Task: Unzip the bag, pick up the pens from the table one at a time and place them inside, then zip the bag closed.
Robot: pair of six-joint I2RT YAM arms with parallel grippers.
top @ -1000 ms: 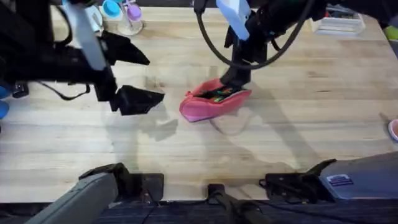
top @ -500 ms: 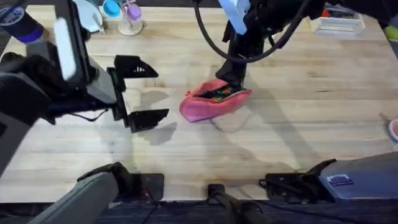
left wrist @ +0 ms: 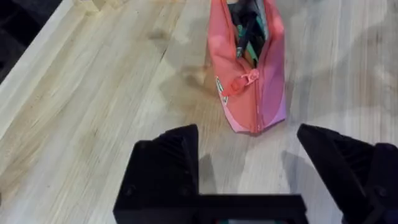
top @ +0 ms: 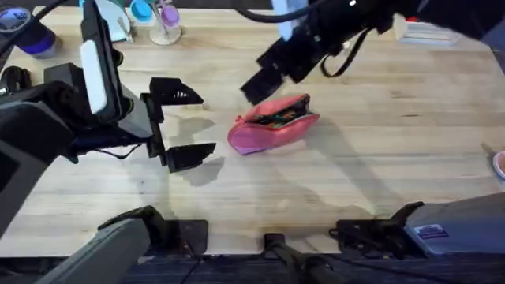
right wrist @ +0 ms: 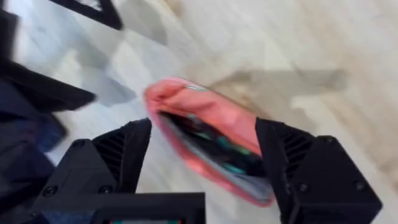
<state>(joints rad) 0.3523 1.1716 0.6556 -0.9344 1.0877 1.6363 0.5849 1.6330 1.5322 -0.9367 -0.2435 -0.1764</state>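
1. The table (top: 379, 173) carries the bag (top: 272, 125) mid-surface — unzipped, pens (left wrist: 247, 28) inside.
2. Left gripper (top: 180, 124): wide, empty, beside it.
3. Right gripper (right wrist: 202, 165): wide, above it.
4. Risk — tugging the pull (left wrist: 244, 79) unbraced drags the pouch.

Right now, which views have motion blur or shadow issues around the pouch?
Right wrist: the bag is smeared, its edges soft. Overhead: the right end effector is streaked; the left end effector throws a soft shadow on the table. Left wrist: the bag is sharp, with a faint shadow beside it.
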